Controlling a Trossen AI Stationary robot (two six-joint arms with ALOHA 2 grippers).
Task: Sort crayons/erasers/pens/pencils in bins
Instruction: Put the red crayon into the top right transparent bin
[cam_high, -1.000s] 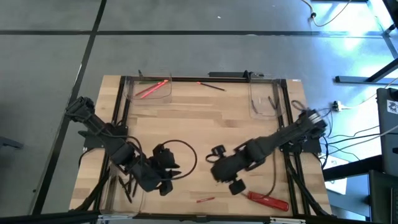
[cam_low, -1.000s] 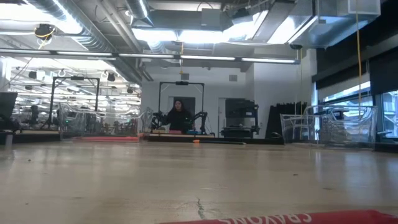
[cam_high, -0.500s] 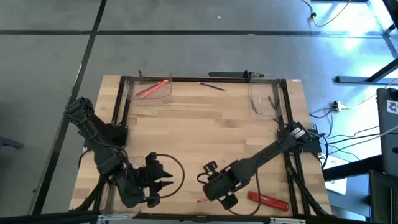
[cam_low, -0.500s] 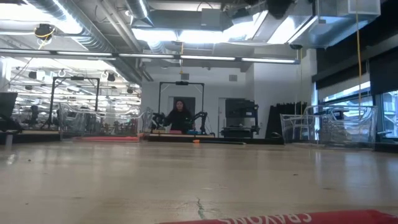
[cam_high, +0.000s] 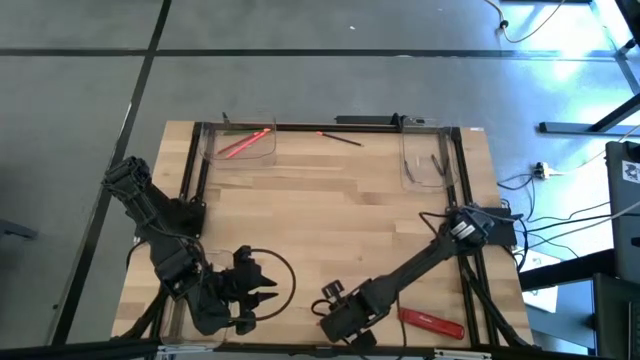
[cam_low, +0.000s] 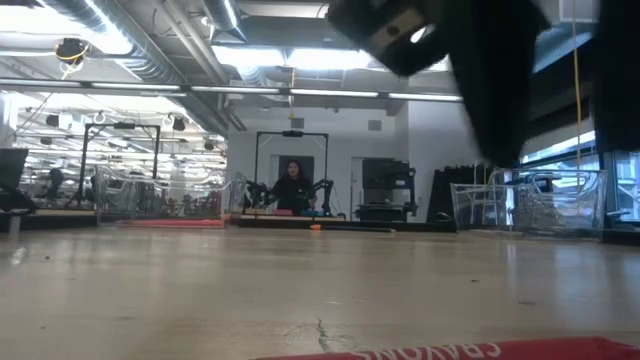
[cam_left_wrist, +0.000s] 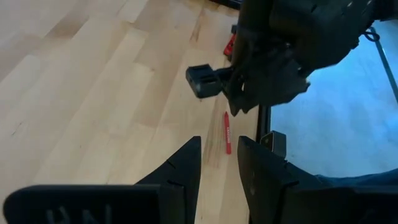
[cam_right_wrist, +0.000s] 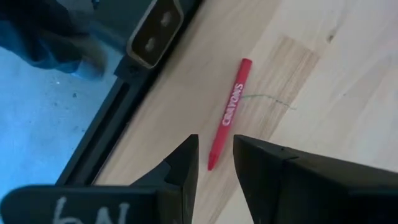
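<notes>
The right gripper (cam_right_wrist: 214, 163) hangs over the table's (cam_high: 330, 215) near edge, its fingers slightly parted with a narrow gap between them, pinching nothing. Just ahead of that gap lies a red crayon (cam_right_wrist: 227, 117) flat on the wood, marked with white lettering — it rests close to the dark frame rail (cam_right_wrist: 102, 134) along the near edge. From above, the right arm reaches in from the table's right side down to that edge, and the wider flat red bar (cam_high: 432, 321) lies just beside it, toward the near right corner.

The left gripper (cam_left_wrist: 219, 163) sits at the near left corner, its fingers also a little apart and empty; its camera looks across the boards at the same crayon (cam_left_wrist: 227, 132) and the right arm's wrist above it.

At the far left corner a clear bin (cam_high: 241, 143) holds red pencils or pens. Another clear bin (cam_high: 427, 160) at the far right corner holds a dark pencil (cam_high: 437, 162). Between them, by the far edge, a thin stick (cam_high: 340, 138) lies loose on the wood — red at one end, dark along the rest.
</notes>
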